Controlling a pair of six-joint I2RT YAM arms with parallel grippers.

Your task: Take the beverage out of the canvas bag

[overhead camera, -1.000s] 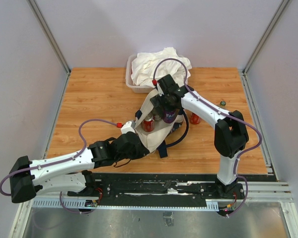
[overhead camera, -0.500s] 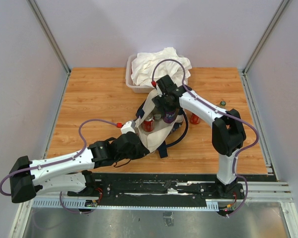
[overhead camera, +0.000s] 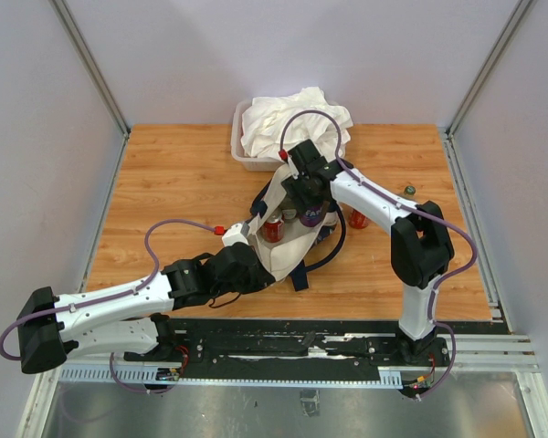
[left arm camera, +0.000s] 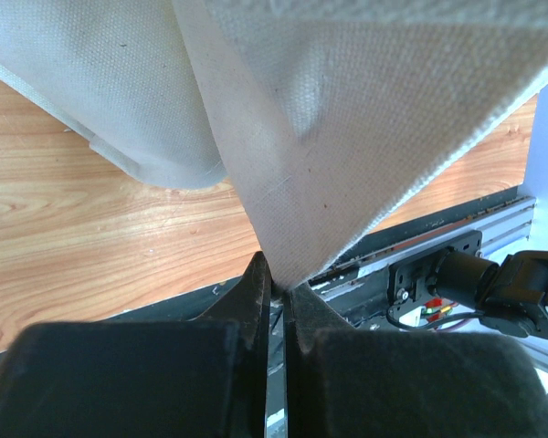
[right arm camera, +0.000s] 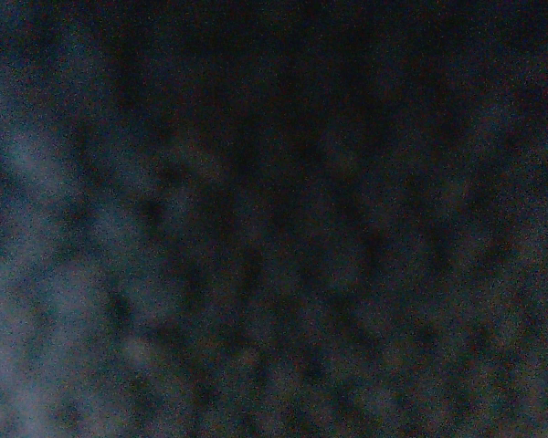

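Observation:
The cream canvas bag [overhead camera: 288,248] stands open mid-table with navy straps. Inside it are a purple beverage bottle [overhead camera: 311,217] and a red can [overhead camera: 272,229]. My right gripper [overhead camera: 308,195] reaches down into the bag's mouth directly over the purple bottle's top; its jaws are hidden there, and the right wrist view is dark. My left gripper [left arm camera: 279,285] is shut on a fold of the bag's cloth [left arm camera: 365,109] at the near left corner [overhead camera: 253,265], holding it taut.
A clear tub of white cloth [overhead camera: 292,119] sits just behind the bag. A red can [overhead camera: 358,218] stands on the table right of the bag, and a small dark-green cap [overhead camera: 409,191] lies further right. The rail of the arm bases [overhead camera: 301,345] runs along the near edge.
My right gripper has closed partway, most likely on the purple bottle's top. The left arm and the bag have not moved.

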